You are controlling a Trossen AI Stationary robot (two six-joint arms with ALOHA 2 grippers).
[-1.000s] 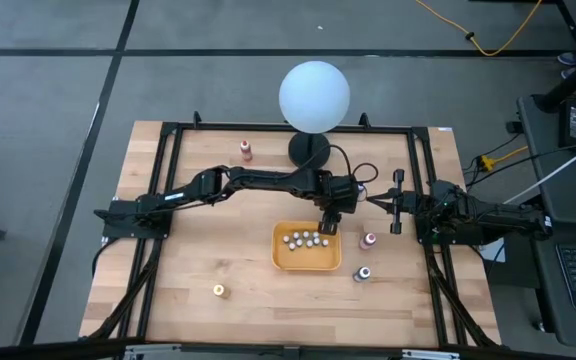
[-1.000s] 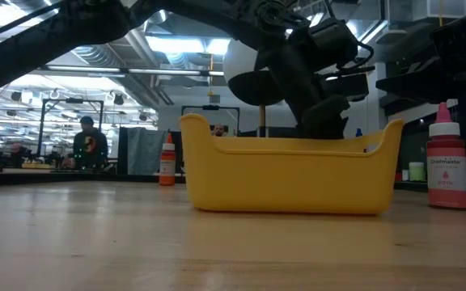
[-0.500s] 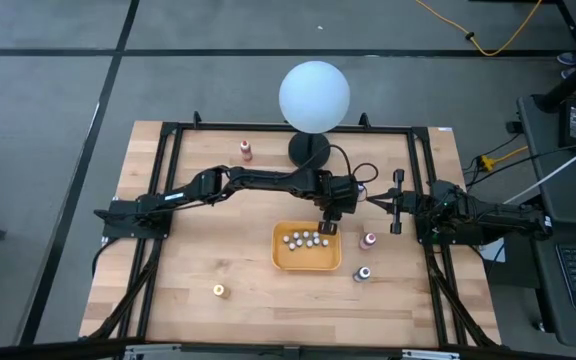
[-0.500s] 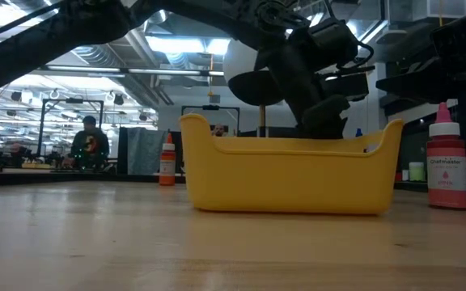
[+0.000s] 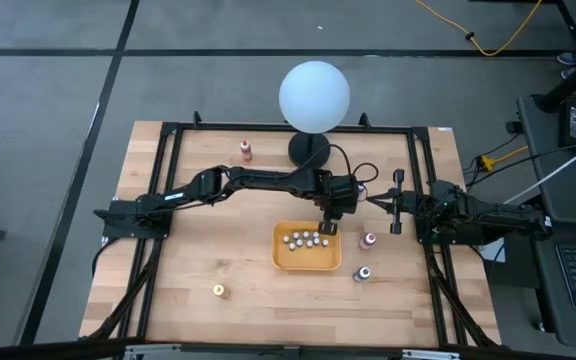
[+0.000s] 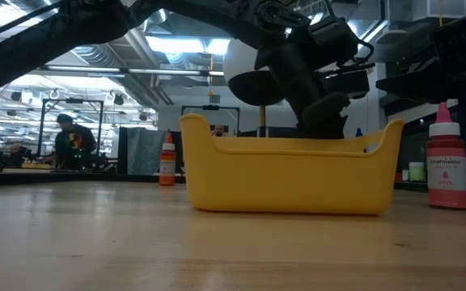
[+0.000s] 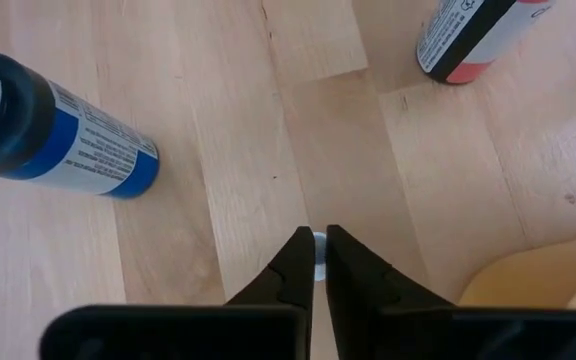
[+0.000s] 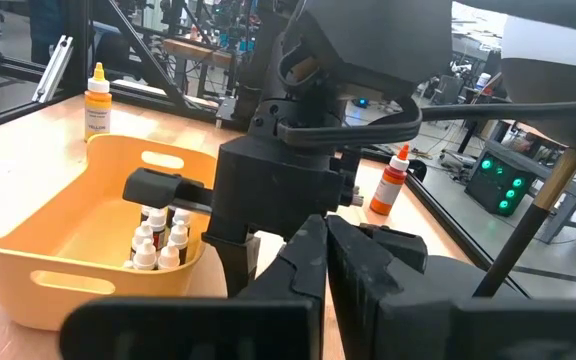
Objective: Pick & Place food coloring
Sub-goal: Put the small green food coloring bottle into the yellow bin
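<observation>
1. Checking the grip comes first: the left gripper hangs at the yellow tray's far right corner, pinched nearly together on a pale speck, perhaps a cap.
2. Rise straight, avoiding the rim; small bottles crowd the tray.
3. A pink bottle and a blue bottle stand toward the table's right edge.
4. The right gripper waits, closed, near that edge.

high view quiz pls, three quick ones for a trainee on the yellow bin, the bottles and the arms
1. True or false: the yellow bin is empty.
2. The pink bottle stands: A in the bin, B on the table beside the bin, C under a lamp.
3. Fill in: the gripper at the bin's rim belongs to the ___ arm.
Key: 1 false, small bottles stand in it; 2 B; 3 left.
</observation>
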